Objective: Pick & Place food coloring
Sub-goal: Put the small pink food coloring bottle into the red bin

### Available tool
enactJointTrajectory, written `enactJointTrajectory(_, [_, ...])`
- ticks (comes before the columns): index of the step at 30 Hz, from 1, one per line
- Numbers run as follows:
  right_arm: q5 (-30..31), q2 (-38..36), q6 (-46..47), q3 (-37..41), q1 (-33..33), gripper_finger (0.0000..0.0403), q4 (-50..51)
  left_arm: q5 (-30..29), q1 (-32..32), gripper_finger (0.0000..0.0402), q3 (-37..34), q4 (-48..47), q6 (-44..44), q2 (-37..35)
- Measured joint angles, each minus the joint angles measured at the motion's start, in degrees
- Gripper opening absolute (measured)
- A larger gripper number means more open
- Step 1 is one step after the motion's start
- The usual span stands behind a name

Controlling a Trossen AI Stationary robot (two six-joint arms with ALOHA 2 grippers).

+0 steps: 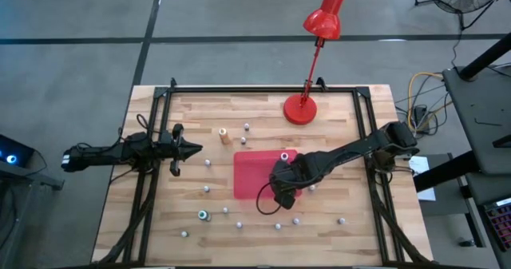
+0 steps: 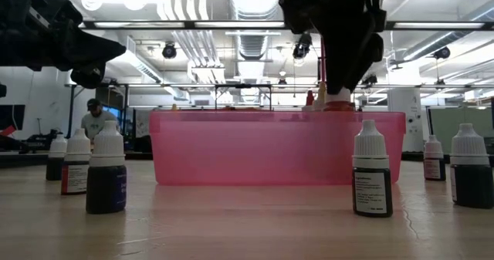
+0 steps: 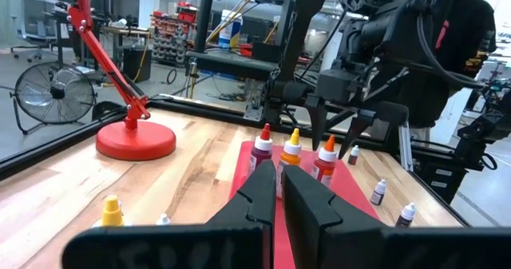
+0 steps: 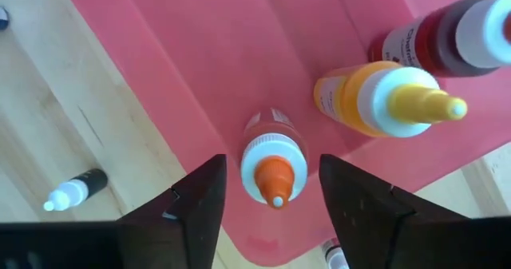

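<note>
Three larger food coloring bottles stand upright in the red tray (image 1: pixel 254 175): an orange-capped one (image 4: pixel 274 167), a yellow-capped one (image 4: pixel 383 93) and a dark red one (image 4: pixel 447 39). My right gripper (image 4: pixel 271 164) hangs over the tray, open, with one finger on each side of the orange cap and a gap on both sides. Several tiny bottles stand scattered on the wood, such as (image 1: pixel 206 189), a teal one (image 1: pixel 204 215), along with a larger yellow-capped one (image 1: pixel 224 133). My left gripper (image 1: pixel 190 149) is shut and waits above the table's left part, pointing at the tray.
A red desk lamp (image 1: pixel 301 108) stands at the far edge behind the tray. Small dark bottles (image 2: pixel 106 171) (image 2: pixel 372 171) stand on the near side of the tray wall (image 2: pixel 278 148). A black frame rail (image 1: pixel 263 89) borders the table. A person (image 2: pixel 93 119) is in the room beyond.
</note>
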State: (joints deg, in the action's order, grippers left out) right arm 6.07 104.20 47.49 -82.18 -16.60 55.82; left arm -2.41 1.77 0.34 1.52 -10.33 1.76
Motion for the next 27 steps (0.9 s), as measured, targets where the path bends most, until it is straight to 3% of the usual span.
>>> enactJointTrajectory(15, [1.7,0.0,-2.1,-7.4,0.3,0.0201,4.9,0.0,0.0,0.0000,0.0,0.0,0.0,0.0])
enactJointTrajectory(27, [2.4,0.0,-3.9,-18.0,2.6,0.0201,13.5,0.0,0.0,0.0000,0.0,0.0,0.0,0.0])
